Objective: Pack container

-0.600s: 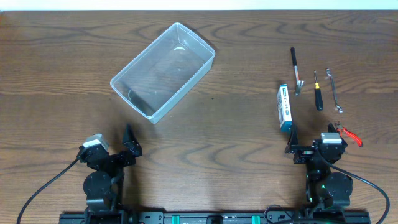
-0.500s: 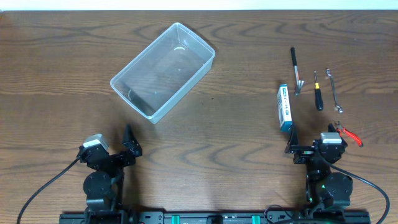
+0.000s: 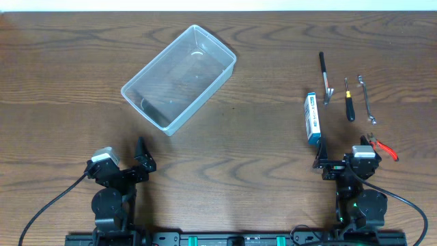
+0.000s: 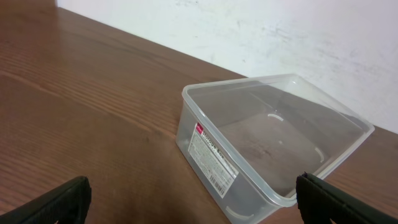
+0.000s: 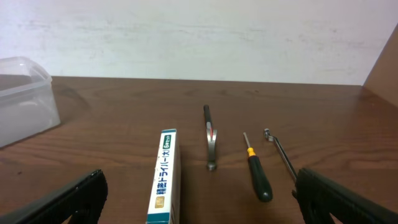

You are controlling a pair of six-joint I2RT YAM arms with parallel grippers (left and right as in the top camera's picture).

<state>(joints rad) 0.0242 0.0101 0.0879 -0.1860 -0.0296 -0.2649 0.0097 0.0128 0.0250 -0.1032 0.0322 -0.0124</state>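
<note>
Ref. overhead view: the container (image 3: 179,78) sits on the wood table (image 3: 259,55), left of centre and set diagonally, upright with its opening facing up. It is well apart from both arms. In the left wrist view you see a white printed label (image 4: 212,163) on its near end wall. The left gripper (image 4: 199,205) is parked at the near table edge, pointed toward the container. Its fingers sit wide apart at the lower corners of the left wrist view, w/ nothing between them. The right gripper (image 5: 202,202) is parked at the near edge on the right side. Its jaws are likewise spread, one finger at each lower corner of the right wrist view, and it holds nothing. Directly ahead of it lies a blue-and-white box (image 3: 313,117), long axis running away from the arm. Beyond and to the right of the box you have three hand tools laid roughly parallel: a black-handled tool with a metal end (image 3: 324,78), a small screwdriver (image 3: 349,102) w/ black handle, and a thin metal wrench (image 3: 367,99). They lie near each other but not touching. Red-handled pliers (image 3: 381,145) lie just beside the right arm's wrist, partly hidden by it. The right wrist view also catches one corner of the container at its far left edge.
</note>
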